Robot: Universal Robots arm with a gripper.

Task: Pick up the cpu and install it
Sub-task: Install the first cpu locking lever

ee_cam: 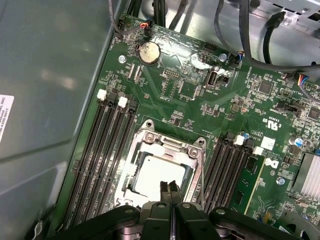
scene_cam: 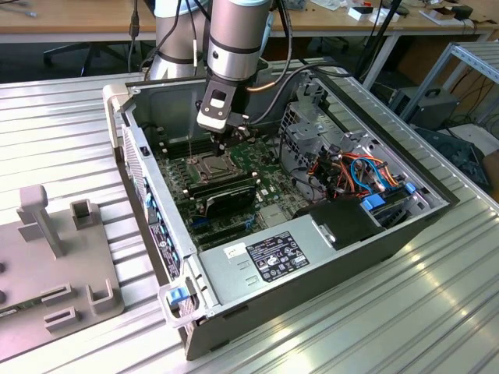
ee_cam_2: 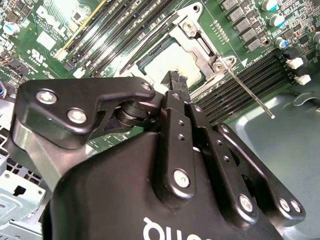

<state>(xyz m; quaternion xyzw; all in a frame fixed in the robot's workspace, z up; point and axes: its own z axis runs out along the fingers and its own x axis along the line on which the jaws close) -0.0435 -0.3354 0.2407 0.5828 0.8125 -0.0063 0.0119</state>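
Note:
The cpu (ee_cam: pixel 150 176) is a flat silver-grey square lying inside the open metal-framed socket (ee_cam: pixel 167 141) on the green motherboard (ee_cam: pixel 190 87). In the second wrist view the cpu (ee_cam_2: pixel 162 62) shows just beyond the fingertips. My gripper (ee_cam: pixel 170 189) hangs right over the cpu's edge with its two black fingers pressed together and nothing between them. In the exterior view the gripper (scene_cam: pixel 221 142) points down into the open computer case, just above the socket (scene_cam: pixel 210 164). Whether the fingertips touch the cpu, I cannot tell.
Black memory slots (ee_cam: pixel 102 150) flank the socket on both sides. The socket's thin lever rod (ee_cam_2: pixel 249 94) stands straight up. Memory slots (scene_cam: pixel 226 189), a power supply (scene_cam: pixel 269 257) and bundled cables (scene_cam: pixel 351 171) fill the case. A grey fixture (scene_cam: pixel 54 257) stands at the exterior view's left.

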